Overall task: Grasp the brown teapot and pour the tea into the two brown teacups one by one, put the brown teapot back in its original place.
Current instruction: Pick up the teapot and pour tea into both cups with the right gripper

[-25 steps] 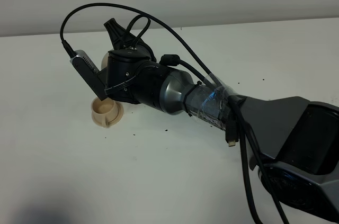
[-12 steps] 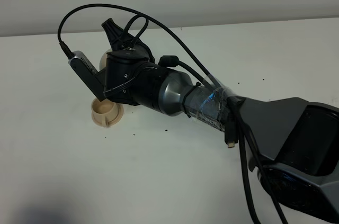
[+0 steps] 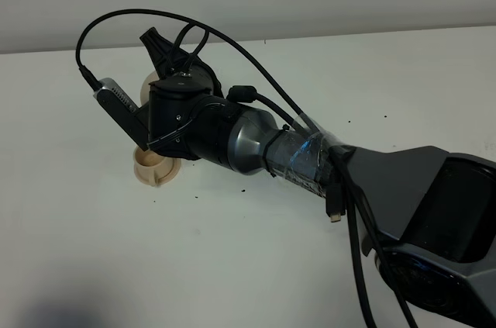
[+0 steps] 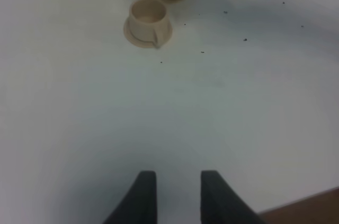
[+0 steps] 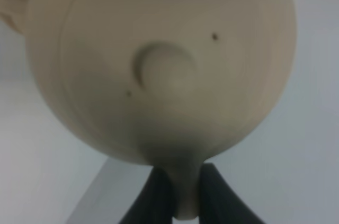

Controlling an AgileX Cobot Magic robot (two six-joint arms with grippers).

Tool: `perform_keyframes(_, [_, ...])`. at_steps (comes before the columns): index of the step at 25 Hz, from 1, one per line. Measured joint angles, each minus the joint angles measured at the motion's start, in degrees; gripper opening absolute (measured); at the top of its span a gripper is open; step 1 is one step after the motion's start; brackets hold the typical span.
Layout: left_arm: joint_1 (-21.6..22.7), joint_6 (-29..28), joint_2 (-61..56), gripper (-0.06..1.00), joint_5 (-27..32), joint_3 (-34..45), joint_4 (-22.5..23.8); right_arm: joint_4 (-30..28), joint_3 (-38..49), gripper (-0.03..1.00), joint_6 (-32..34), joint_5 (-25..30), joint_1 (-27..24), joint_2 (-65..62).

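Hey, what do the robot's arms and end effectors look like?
The right arm has glossy black and silver-grey rounded segments, clear tape around its forearm, and black cables looping above. A grey ribbed bar sits at the wrist. The left end effector and right end effector each show two dark, tapering fingers.

- The right arm [image 3: 310, 159] reaches from the near right side, across the middle, over to the left side.
- Its wrist [image 3: 186, 115] is bent, so the right gripper [image 3: 155, 43] points down and away.
- That gripper's two black fingers [image 5: 153, 197] squeeze tight on the handle of the brown teapot [image 5: 159, 60] and hold it up.
- The left gripper [image 4: 177, 192] is up high and looks down.
- Its two dark fingers [image 4: 143, 195] stand a little apart, and there is nothing between them.
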Motion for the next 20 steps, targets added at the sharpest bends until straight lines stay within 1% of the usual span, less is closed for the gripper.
perform_keyframes(10, [0.0,0.0,0.0,0.23,0.0,0.0,0.0,-2.3,0.0,0.11,0.0,-0.1,0.0,0.0])
perform_keyframes(20, [0.0,0.0,0.0,0.23,0.0,0.0,0.0,-3.0,0.0,0.11,-1.5,-0.1,0.1,0.4])
